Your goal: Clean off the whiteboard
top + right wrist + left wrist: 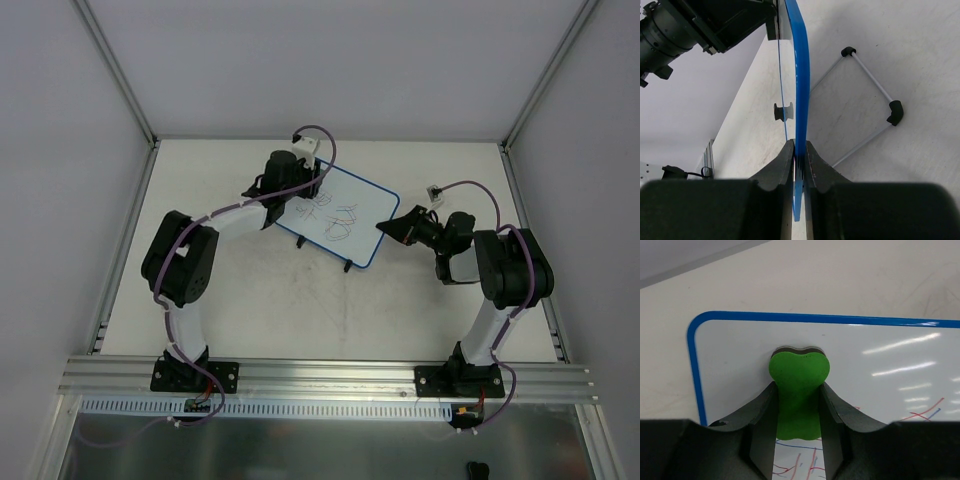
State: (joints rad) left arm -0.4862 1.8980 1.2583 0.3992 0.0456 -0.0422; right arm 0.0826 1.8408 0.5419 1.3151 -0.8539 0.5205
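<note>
Closest to the lens: right fingers (790, 155), clamped shut on the blue rim of the whiteboard (345, 215). Propped mid-tabletop (250, 320) between both arms, tilted on its wire stand (895, 112). Looks light, thin and stiff, with a slick face. Likely to skid or tip under a push, so best held by the rim, as now. Scribbles not yet wiped. Left fingers (765, 410) closed on a green eraser (799, 390), set against the board's face near a corner.

Green eraser block (799, 390), lobed on top; scuffed white table (300, 310); aluminium rail (330, 375) along near edge.
</note>
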